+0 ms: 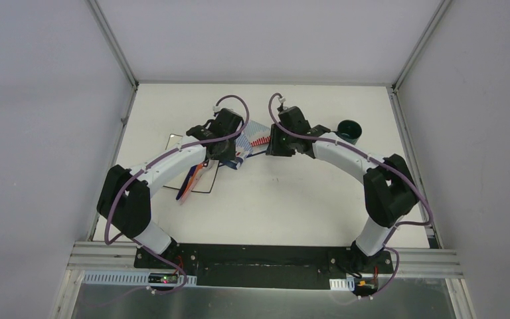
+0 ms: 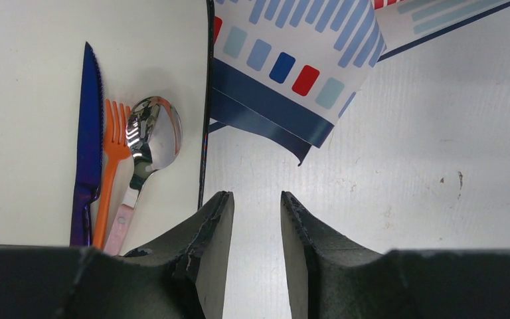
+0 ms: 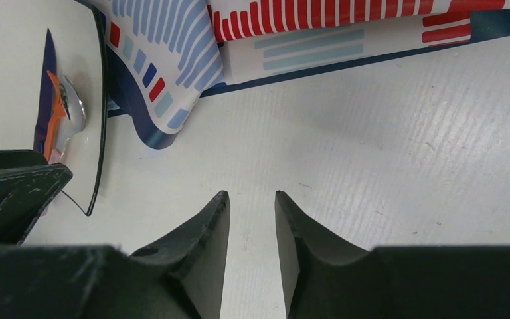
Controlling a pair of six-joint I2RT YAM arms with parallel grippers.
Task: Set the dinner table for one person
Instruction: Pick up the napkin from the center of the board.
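The dinner table [image 1: 272, 206] is a matte-white top with grey rails. A crumpled cloth [image 1: 252, 136] with red, blue and white stripes lies at its middle back. My left gripper [image 1: 232, 158] hovers at the cloth's left edge, open and empty; in the left wrist view the gripper [image 2: 257, 196] is over bare table [image 2: 405, 166], just short of the cloth [image 2: 292, 60]. My right gripper [image 1: 271, 147] is at the cloth's right edge; in the right wrist view the gripper [image 3: 252, 194] is open and empty, short of the cloth [image 3: 166, 66].
A white square plate [image 1: 176, 149] with a thin black rim lies left of the cloth. It holds a blue knife [image 2: 91, 133], an orange fork [image 2: 109, 166] and a spoon [image 2: 149, 139]. A dark cup [image 1: 350, 129] stands at the back right.
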